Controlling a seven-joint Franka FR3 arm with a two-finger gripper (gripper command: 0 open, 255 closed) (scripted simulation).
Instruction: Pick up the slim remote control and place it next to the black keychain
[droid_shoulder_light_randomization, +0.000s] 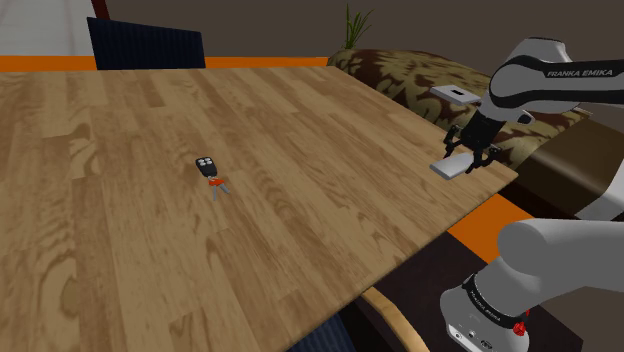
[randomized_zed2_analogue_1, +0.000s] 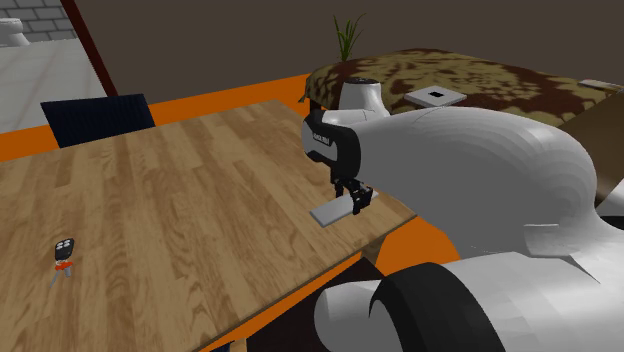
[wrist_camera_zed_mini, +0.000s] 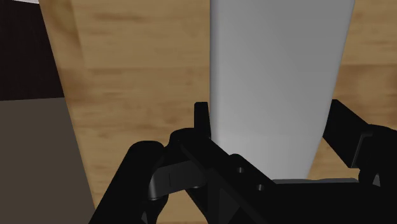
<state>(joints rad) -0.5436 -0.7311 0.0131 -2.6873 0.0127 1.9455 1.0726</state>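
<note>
At the desk's corner nearest the stand, the slim remote control (droid_shoulder_light_randomization: 452, 167), drawn as a plain pale grey slab, is found between the fingers of the claw (droid_shoulder_light_randomization: 477, 158). In the wrist view the black fingers (wrist_camera_zed_mini: 201, 118) are seen set against its two long sides, so the claw is judged to be clenched on the remote. One end of the slab is gripped and the rest juts out over the wood. Whether it has been raised clear of the desk (droid_shoulder_light_randomization: 300, 130) cannot be told with certainty.

Farther out, on the open middle of the desk and well apart from that corner, the black keychain (droid_shoulder_light_randomization: 207, 165) is laid flat, with a red ring and keys trailing from it. No other object is seen on the bare boards between the two.

The picking-up step is taken to be in hand, with the carry not yet made. For the next move, a lift clear of the wood would be called for. The remote would then be carried across the desk from the corner toward the middle and set down just beside the keychain without the keys being knocked.

Beyond the desk's far edge a dark blue chair (droid_shoulder_light_randomization: 145, 45) is placed, and past the side edge a brown patterned cushion (droid_shoulder_light_randomization: 400, 75) and a plant (droid_shoulder_light_randomization: 352, 25) are seen.
</note>
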